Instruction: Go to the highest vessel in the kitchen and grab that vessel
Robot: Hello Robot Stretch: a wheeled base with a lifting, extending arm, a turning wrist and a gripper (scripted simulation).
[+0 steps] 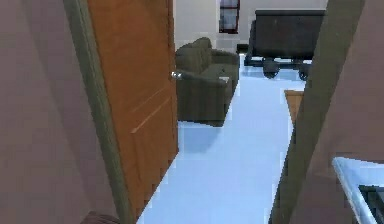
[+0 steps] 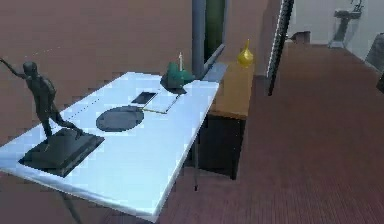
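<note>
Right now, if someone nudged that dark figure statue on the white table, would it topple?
Probably rigid and fairly heavy: the statue looks cast. Its wide flat base suggests sliding before tipping, though a high push might topple it.

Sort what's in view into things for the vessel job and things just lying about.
Job: yellow vase-like vessel on the wooden sideboard, a possible candidate only.
Lying about: dark statue, round dark plate, green object, all on the white table; sofa; wooden door.

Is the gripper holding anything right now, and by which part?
Cannot be told from these pictures. The arm side view has a white table with a dark statue and, beyond it, a yellow vessel.
</note>
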